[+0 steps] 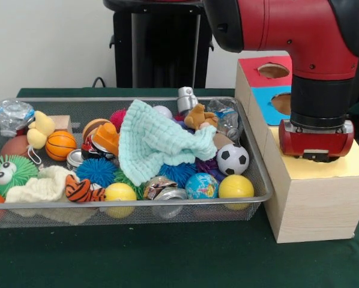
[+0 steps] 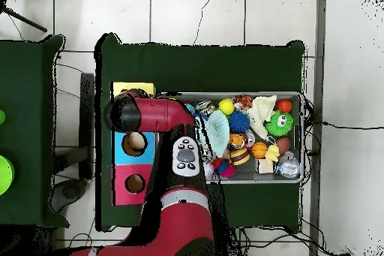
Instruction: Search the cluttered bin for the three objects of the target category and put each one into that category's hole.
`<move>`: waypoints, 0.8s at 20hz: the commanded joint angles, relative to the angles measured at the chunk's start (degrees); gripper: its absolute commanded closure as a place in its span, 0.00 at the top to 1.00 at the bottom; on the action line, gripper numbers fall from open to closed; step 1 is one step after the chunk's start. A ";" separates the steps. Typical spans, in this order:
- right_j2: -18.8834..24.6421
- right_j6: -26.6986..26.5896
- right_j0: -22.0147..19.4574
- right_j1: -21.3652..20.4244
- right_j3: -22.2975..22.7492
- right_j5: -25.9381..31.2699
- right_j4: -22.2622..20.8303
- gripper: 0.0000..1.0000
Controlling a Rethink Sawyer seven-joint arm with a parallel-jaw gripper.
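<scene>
Front view: the arm [image 1: 299, 36] hangs over the yellow section of the wooden box [image 1: 317, 180], its gripper's fingers down inside the hole; whether it grips anything cannot be told. Balls, such as the soccer ball [image 1: 232, 159], stay in the wire bin [image 1: 260, 195], beside the green cloth [image 1: 155, 144]. Overhead view: the arm's end [image 2: 126, 112] covers the yellow hole beside the blue section [image 2: 135, 143]. Lowering further risks striking the box; anything released off-centre may miss the hole.
</scene>
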 commanded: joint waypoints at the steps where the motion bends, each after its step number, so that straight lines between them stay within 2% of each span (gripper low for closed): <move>1: -3.40 7.04 -3.02 9.44 1.10 -10.50 -5.17 1.00; 3: -2.35 5.90 -3.81 5.95 3.33 -7.40 -5.31 1.00; 6: 0.43 2.27 -5.87 0.70 5.90 0.20 -5.46 1.00; 10: -0.29 -0.54 -5.82 -4.92 6.50 10.19 -5.64 1.00; 16: -1.14 -1.96 -5.15 -9.96 6.44 17.40 -6.28 1.00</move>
